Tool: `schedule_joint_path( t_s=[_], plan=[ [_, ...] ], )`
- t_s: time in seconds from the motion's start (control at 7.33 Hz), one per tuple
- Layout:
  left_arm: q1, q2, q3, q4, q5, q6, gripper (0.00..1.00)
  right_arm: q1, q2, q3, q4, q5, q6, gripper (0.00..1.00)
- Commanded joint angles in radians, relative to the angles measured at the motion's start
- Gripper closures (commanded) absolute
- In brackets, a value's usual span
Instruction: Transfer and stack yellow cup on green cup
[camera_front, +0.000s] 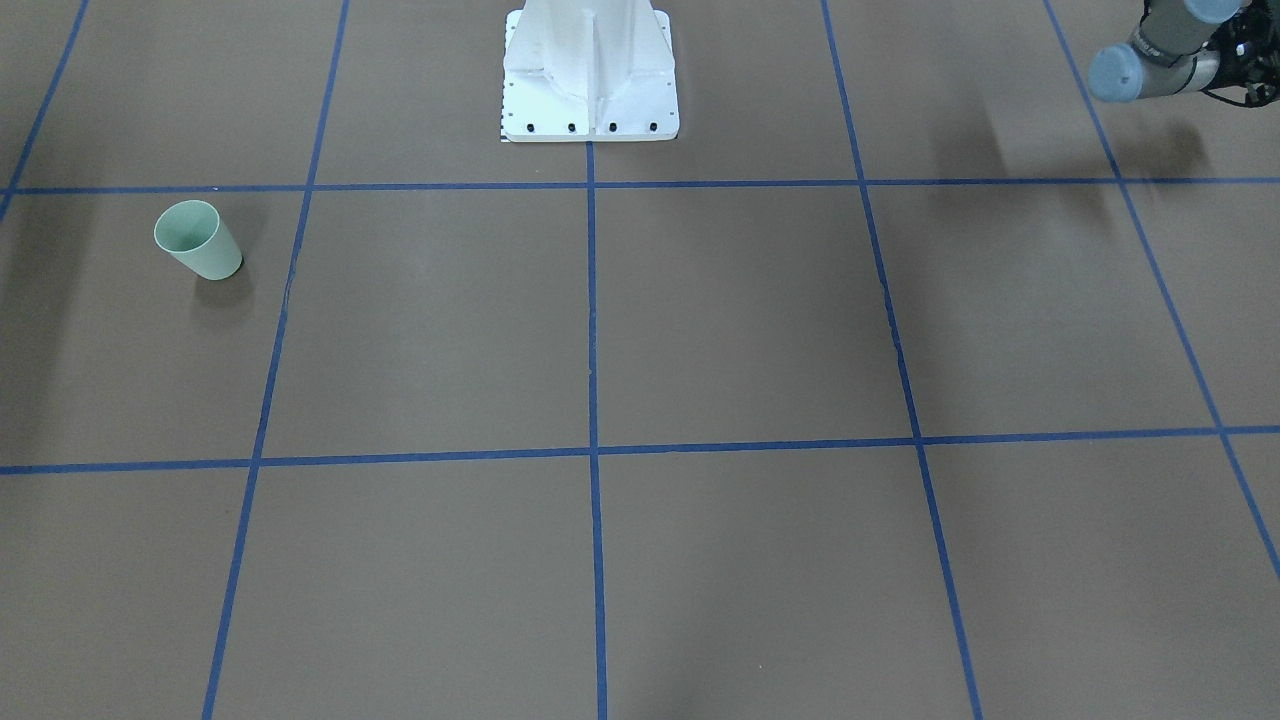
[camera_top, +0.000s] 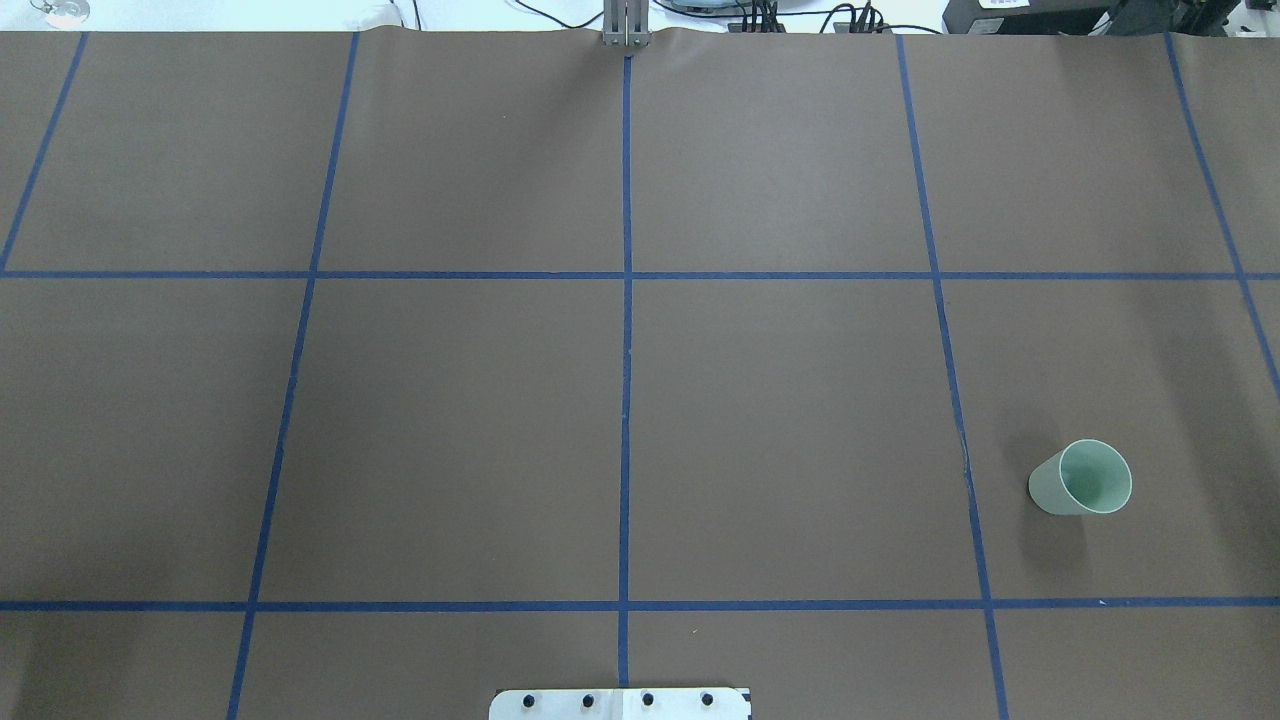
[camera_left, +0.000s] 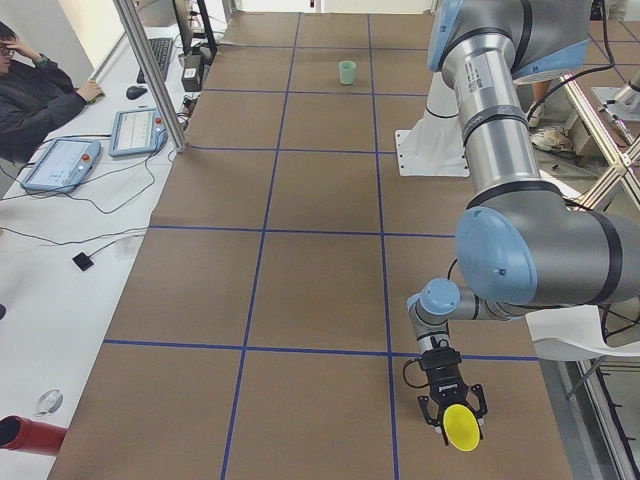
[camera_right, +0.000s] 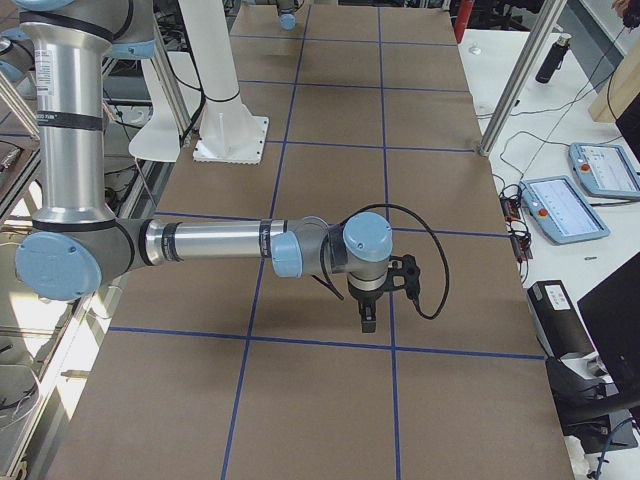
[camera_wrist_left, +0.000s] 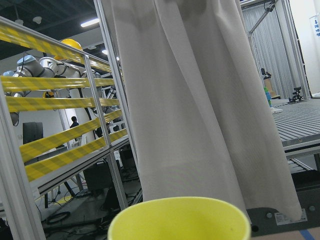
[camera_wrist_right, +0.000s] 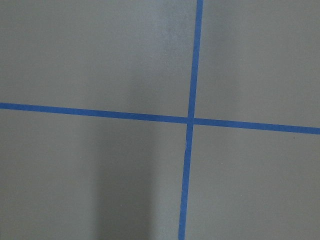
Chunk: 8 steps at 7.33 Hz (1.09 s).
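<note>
The green cup (camera_front: 197, 240) stands upright on the brown table on the robot's right side; it also shows in the overhead view (camera_top: 1082, 478) and far off in the exterior left view (camera_left: 347, 72). The yellow cup (camera_left: 461, 427) lies sideways in the air at my left gripper (camera_left: 452, 420), over the table's left part. Its rim fills the bottom of the left wrist view (camera_wrist_left: 180, 220), where no fingers show. My right gripper (camera_right: 367, 320) points down over the table's right part. My left gripper is partly closed on the yellow cup, but I cannot tell whether my right gripper is open or shut.
The white robot base (camera_front: 590, 75) stands at the table's robot-side edge. Blue tape lines (camera_top: 626, 400) divide the table into squares. An operator (camera_left: 40, 90) sits at a side bench with teach pendants (camera_left: 60, 160). A metal post (camera_left: 150, 70) rises there.
</note>
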Motion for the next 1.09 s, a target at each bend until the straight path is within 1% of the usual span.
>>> schedule_joint_path(
  t_s=[0.0, 0.14, 0.27, 0.41, 0.55, 0.68, 0.82, 0.95],
  plan=[
    [-0.128, 0.055, -0.058, 0.002, 0.019, 0.244, 1.0, 0.0, 0.0, -0.001, -0.001, 0.0, 0.0, 0.01],
    [-0.229, 0.049, -0.105, 0.002, 0.118, 0.375, 1.0, -0.002, 0.002, -0.005, -0.001, -0.001, 0.0, 0.01],
    [-0.348, 0.018, -0.141, 0.008, 0.215, 0.507, 1.0, -0.002, 0.011, -0.014, -0.001, -0.001, 0.0, 0.01],
    [-0.482, -0.027, -0.15, 0.01, 0.31, 0.64, 1.0, -0.002, 0.015, -0.027, -0.001, -0.003, 0.0, 0.01],
    [-0.676, -0.119, -0.155, 0.01, 0.428, 0.808, 1.0, -0.003, 0.015, -0.031, 0.0, -0.001, 0.0, 0.01],
    [-0.874, -0.257, -0.152, 0.01, 0.567, 1.029, 1.0, -0.003, 0.015, -0.031, 0.0, -0.001, 0.0, 0.01],
    [-0.983, -0.343, -0.141, 0.004, 0.608, 1.218, 1.0, -0.003, 0.015, -0.031, 0.0, -0.001, -0.002, 0.01],
    [-0.994, -0.388, -0.138, -0.002, 0.61, 1.292, 1.0, -0.005, 0.017, -0.03, 0.0, -0.001, -0.002, 0.01]
  ],
)
